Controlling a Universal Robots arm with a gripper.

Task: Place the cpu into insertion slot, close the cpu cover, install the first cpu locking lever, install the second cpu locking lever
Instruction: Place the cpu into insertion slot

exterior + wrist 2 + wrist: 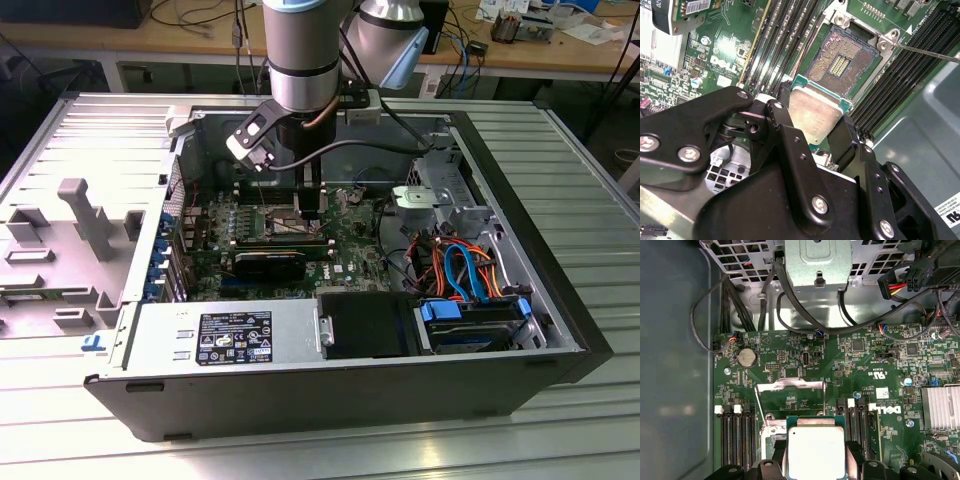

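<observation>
- The surface (pixel 590 200) is ribbed silvery metal, and an open computer case (pixel 350 400) lies on its side on it.
- On the same surface, at the exterior view's left, a grey plastic moulding (pixel 85 215) lies just beside the case.
- Behind it stands a second, wooden surface (pixel 200 40) strewn with cables and small gear. The room looks like a workshop.
- Inside the case lie a green motherboard (pixel 350 255), a silver power supply (pixel 230 335) along the near wall, a drive with blue tabs (pixel 470 325), and orange and blue cables (pixel 465 265).
- The arm reaches straight down into the case, over the middle of the motherboard.
- The gripper (pixel 812 120) is pinching the cpu (pixel 815 112) by two opposite edges, one black finger on each side, with the metal top facing the camera.
- The insertion slot (pixel 842 60) lies uncovered, its field of contacts bare. The cpu hangs over the slot's near edge and is not seated in it.
- In the first wrist view the cpu cover (pixel 790 385) stands swung up, just beyond the held chip.
- A thin metal lever (pixel 930 52) sticks out from the slot's corner, raised off the board.
- Black memory slots (pixel 782 35) run along both sides of the slot.
</observation>
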